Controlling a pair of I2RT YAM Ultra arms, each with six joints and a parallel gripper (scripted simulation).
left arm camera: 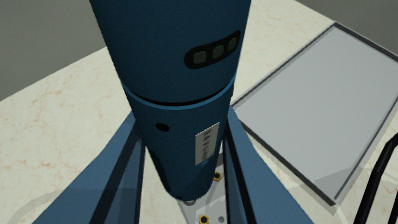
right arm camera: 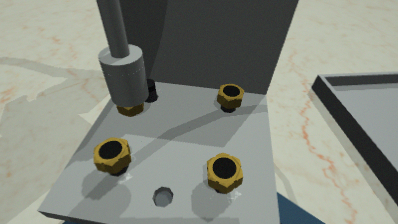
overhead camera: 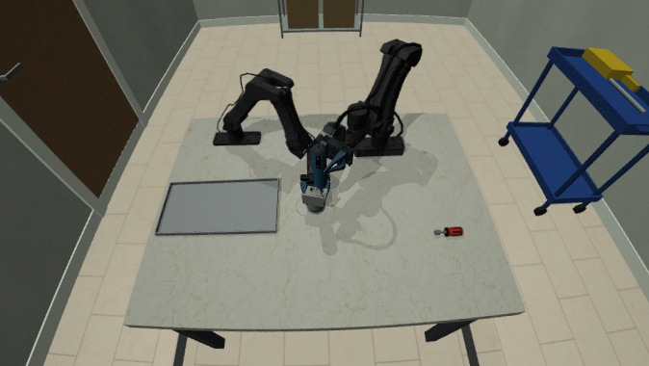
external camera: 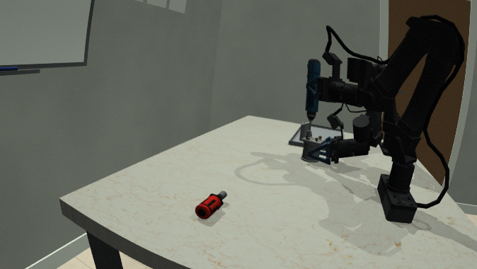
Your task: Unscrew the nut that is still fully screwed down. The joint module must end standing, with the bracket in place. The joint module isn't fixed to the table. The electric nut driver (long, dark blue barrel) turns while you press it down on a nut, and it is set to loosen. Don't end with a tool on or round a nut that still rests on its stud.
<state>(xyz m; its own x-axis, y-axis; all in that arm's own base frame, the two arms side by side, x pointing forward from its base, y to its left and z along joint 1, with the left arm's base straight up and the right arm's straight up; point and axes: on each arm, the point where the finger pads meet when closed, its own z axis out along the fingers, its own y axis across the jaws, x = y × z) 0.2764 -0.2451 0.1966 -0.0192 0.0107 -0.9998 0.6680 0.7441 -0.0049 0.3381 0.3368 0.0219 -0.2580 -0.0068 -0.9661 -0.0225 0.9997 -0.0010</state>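
Note:
My left gripper [external camera: 312, 88] [left arm camera: 183, 111] is shut on the dark blue nut driver [overhead camera: 319, 166] [external camera: 313, 71] [left arm camera: 170, 60], held upright. Its socket [right arm camera: 124, 77] hangs above the bracket's back-left corner in the right wrist view. A brass nut [right arm camera: 130, 109] protrudes below the socket, left of a bare black stud [right arm camera: 151, 91]. Three other brass nuts [right arm camera: 112, 154] [right arm camera: 225, 171] [right arm camera: 230, 96] sit raised on their studs. The grey bracket [right arm camera: 215, 45] [external camera: 304, 130] is on the joint module [external camera: 310, 149] [overhead camera: 316, 208], which stands upright. My right gripper [external camera: 315, 152] is shut on the module's body.
A shallow grey tray [overhead camera: 221, 207] [left arm camera: 320, 110] [right arm camera: 370, 120] lies beside the module, left of it in the top view. A red-handled screwdriver-like tool [overhead camera: 454, 231] [external camera: 209, 206] lies on the table [overhead camera: 313, 284], far from the module. Both arms cross closely behind the module.

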